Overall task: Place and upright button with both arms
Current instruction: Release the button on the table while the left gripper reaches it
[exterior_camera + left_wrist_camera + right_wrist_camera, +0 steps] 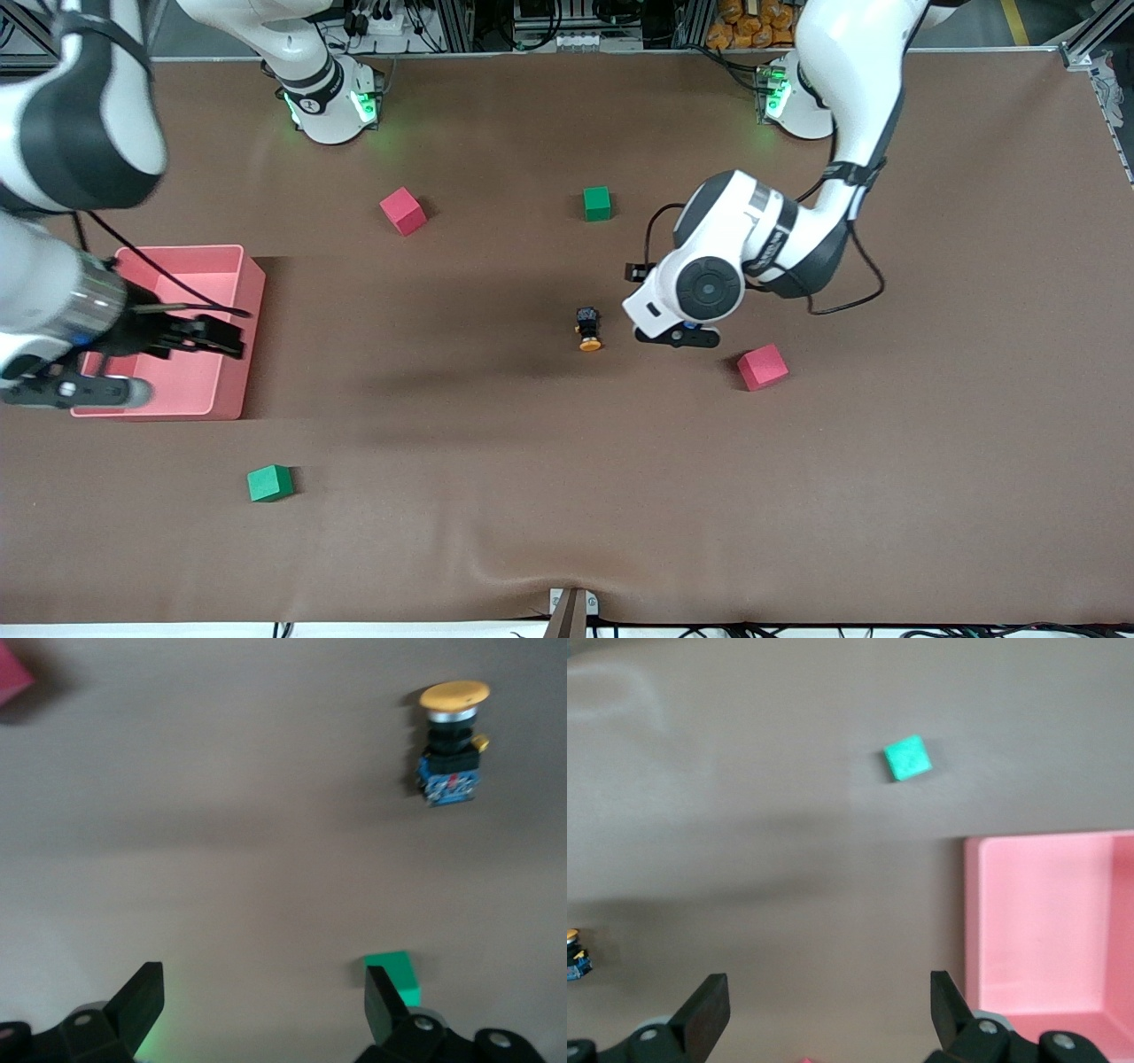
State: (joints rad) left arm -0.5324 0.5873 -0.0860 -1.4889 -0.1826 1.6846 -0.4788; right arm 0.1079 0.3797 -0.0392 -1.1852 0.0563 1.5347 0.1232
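The button (588,330) lies on its side near the middle of the brown table, its orange cap pointing toward the front camera. It also shows in the left wrist view (450,744) and at the edge of the right wrist view (574,958). My left gripper (264,1005) is open and empty; its hand (678,306) hovers over the table beside the button, toward the left arm's end. My right gripper (831,1010) is open and empty; in the front view it (217,338) hangs over the rim of the pink bin (232,266).
Two red cubes (403,211) (762,367) and two green cubes (597,203) (269,483) lie scattered on the table. The pink bin (1045,930) stands toward the right arm's end. One green cube shows in each wrist view, the left (400,970) and the right (908,757).
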